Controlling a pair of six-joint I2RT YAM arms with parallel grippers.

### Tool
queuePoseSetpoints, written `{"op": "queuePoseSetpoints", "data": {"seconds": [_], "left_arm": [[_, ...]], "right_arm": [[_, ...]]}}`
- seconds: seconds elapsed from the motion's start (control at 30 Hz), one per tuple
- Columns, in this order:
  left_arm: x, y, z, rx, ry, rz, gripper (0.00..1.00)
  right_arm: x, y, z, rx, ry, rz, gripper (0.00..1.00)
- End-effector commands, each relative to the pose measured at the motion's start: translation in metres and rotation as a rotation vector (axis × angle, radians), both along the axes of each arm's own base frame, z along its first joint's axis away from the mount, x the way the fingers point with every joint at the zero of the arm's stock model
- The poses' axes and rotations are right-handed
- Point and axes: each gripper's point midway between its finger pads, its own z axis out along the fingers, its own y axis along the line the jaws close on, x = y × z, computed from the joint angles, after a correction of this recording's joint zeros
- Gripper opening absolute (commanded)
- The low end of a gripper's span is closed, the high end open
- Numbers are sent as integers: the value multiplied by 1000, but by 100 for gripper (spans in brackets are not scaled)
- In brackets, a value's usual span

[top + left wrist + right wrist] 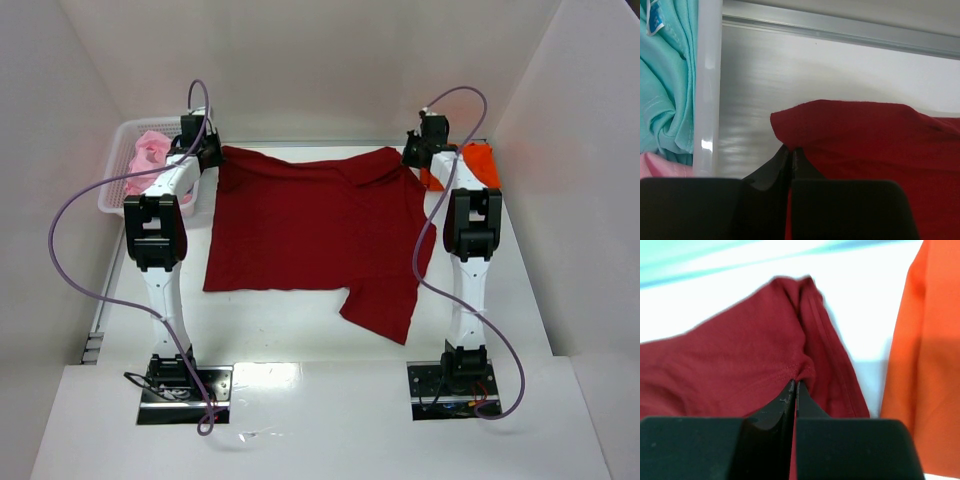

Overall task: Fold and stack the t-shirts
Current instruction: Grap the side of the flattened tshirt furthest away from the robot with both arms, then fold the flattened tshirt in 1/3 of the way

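1. Pinching the dark red t-shirt (310, 225) at its two far corners: left pincer (791, 154) clenched on the bottom hem corner, right pincer (795, 386) clenched on a bunched seam.
2. Lying spread flat, stretching from both pincers back toward the arm bases, one sleeve trailing nearest the bases on the right pincer's side.
3. Judging the job as already under way: showing the orange t-shirt folded, but no fold in this shirt and no stack anywhere.
4. Waiting just right of the right pincer, an orange t-shirt (925, 365); bunching left of the left pincer inside a white basket (707, 85), a teal t-shirt (665, 75) and a pink t-shirt (150, 155).
5. Resting on a white table (300, 330), boxed in by plain white walls (330, 70), a metal rail (840, 32) running just beyond the left pincer.
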Motion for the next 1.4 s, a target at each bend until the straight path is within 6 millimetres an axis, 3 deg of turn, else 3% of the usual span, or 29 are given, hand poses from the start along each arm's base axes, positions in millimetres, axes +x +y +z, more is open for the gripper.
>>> {"op": "queuePoseSetpoints", "data": {"seconds": [0.0,0.1,0.27,0.33,0.37,0.4,0.63,0.77,0.8,0.9,1.0,1.03,1.07,1.1,1.2,1.23,1.3,1.37], "left_arm": [[12,4,13,14,-50,-18,0],[12,2,15,9,-50,-25,0],[13,2,25,10,-69,-26,0],[13,2,32,10,-79,-25,0],[13,2,32,3,-80,-21,0],[13,2,37,3,-89,-20,0],[11,4,48,9,-99,-13,0],[7,2,48,3,-90,-20,0],[7,2,48,3,-90,-20,0],[0,1,48,3,-80,-20,0],[-7,3,63,9,-98,-13,0],[-9,3,65,9,-99,-13,0],[-11,4,61,14,-90,-4,0],[-12,5,69,24,-103,-9,0],[-20,9,70,42,-78,3,0],[-24,8,59,41,-54,3,0],[-30,11,65,49,-64,15,0],[-34,10,64,49,-56,15,0]], "right_arm": [[20,-6,108,3,-190,-33,1],[24,-6,152,5,-260,-33,1],[15,-6,200,15,-327,-37,1],[10,-6,204,15,-325,-37,1],[3,-6,216,15,-340,-37,1],[-1,-6,212,15,-336,-37,1],[-27,-2,252,45,-406,-29,1],[-41,-2,255,45,-395,-29,1],[-46,-2,268,46,-418,-28,1],[-53,-2,279,46,-431,-28,1],[-63,-1,287,58,-432,-24,1],[-68,-1,299,59,-455,-23,1],[-73,1,293,63,-438,-14,1],[-77,2,293,74,-435,-19,1],[-95,10,299,103,-438,-1,1],[-98,10,299,103,-438,0,1],[-111,13,299,125,-429,0,1],[-122,19,290,132,-405,19,1]]}}
